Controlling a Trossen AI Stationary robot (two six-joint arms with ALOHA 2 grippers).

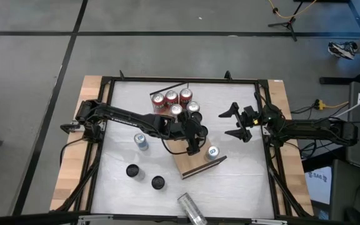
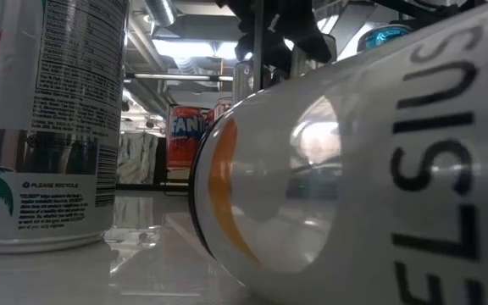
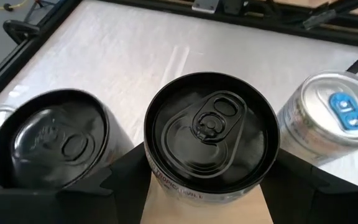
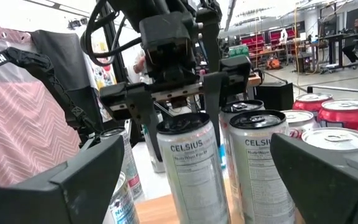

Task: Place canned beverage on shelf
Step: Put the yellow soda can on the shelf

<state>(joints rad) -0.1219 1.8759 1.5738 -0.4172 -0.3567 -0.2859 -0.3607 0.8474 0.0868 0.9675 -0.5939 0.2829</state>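
One Celsius can (image 4: 191,168), black-topped with a white printed wall, stands upright on the near end of the shelf (image 1: 189,164), clamped between the left gripper (image 1: 194,149) fingers at its upper wall. It should be rigid but slick and dentable (heavy if full), best held mid-wall. A blue-tabbed silver can (image 1: 212,152) stands at its 3 o'clock; red soda cans (image 1: 172,98) lie at 11. The right gripper (image 1: 241,122) waits spread wide at 2 o'clock.

Bright, even overhead light; ceiling strips (image 2: 176,47) visible in low view. White table (image 1: 120,112) glares slightly, shadows short and soft. Fallen can (image 2: 354,161) fills low view, blurred, with window reflections. Wrist-view fingers (image 4: 67,180) out of focus.
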